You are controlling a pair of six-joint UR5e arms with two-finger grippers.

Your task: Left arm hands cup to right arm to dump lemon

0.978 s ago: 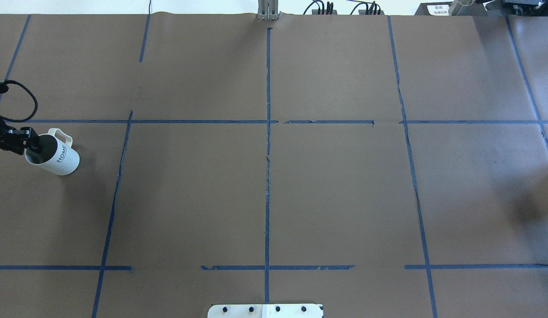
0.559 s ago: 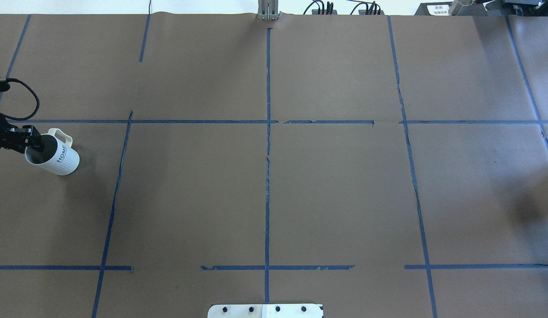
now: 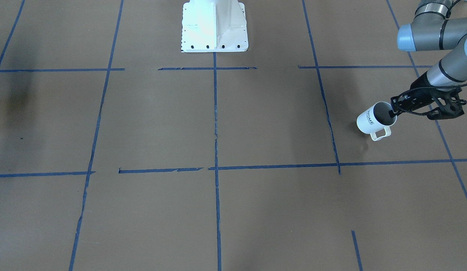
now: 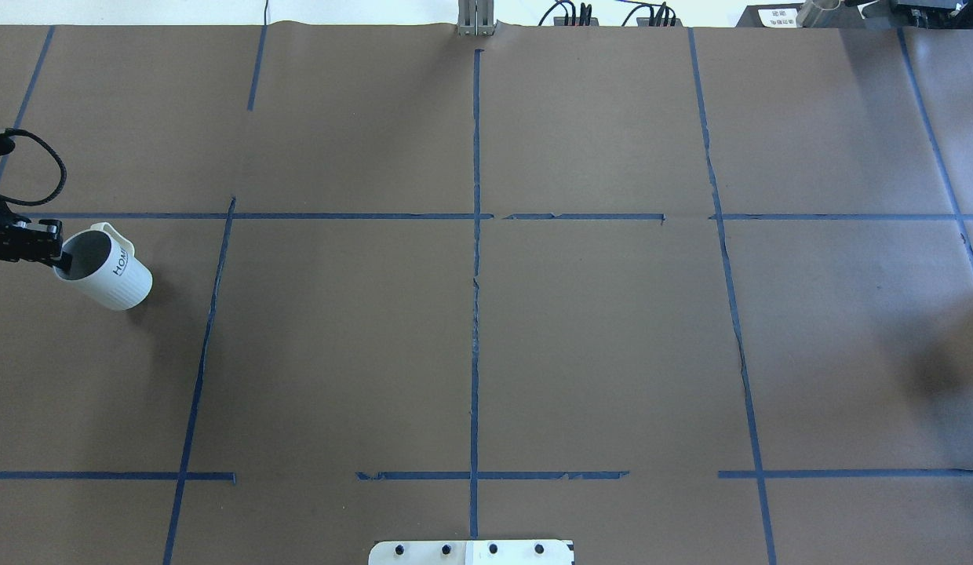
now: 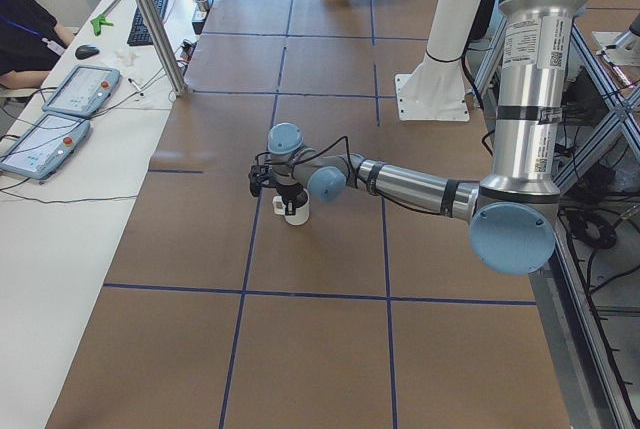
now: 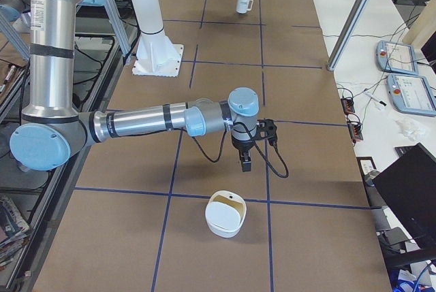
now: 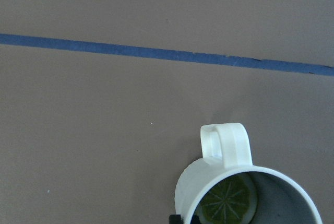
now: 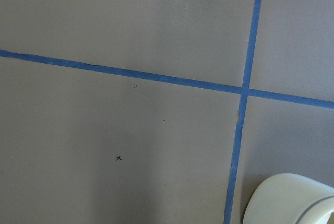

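One thin piece of rim is all that the left gripper (image 4: 60, 256) holds. It is clamped on the cup (image 4: 114, 276), with one finger inside the mouth and the other on the outer wall. I judge this to be the main risk. The cup hangs tilted from this small hold, so a fast swing toward the middle of the table (image 4: 471, 353) may turn it in the pinch or let it slip. Then the lemon (image 7: 228, 200), which lies flat on the bottom of the cup, could fall out too early.

The handle (image 7: 226, 141) is clear of the fingers and points toward a blue tape line (image 7: 156, 52), so the other arm has room to take it.

The right gripper (image 6: 245, 164) shows only in a side view, over the table near a white bin (image 6: 225, 216) and well apart from the cup. I cannot tell whether it is open or closed. The carry is long, which gives more chance for slipping.

From the left fingers, the cup's body lies below and toward the table's middle, at the left edge of the overhead view. The lemon is deep inside, under the rim.
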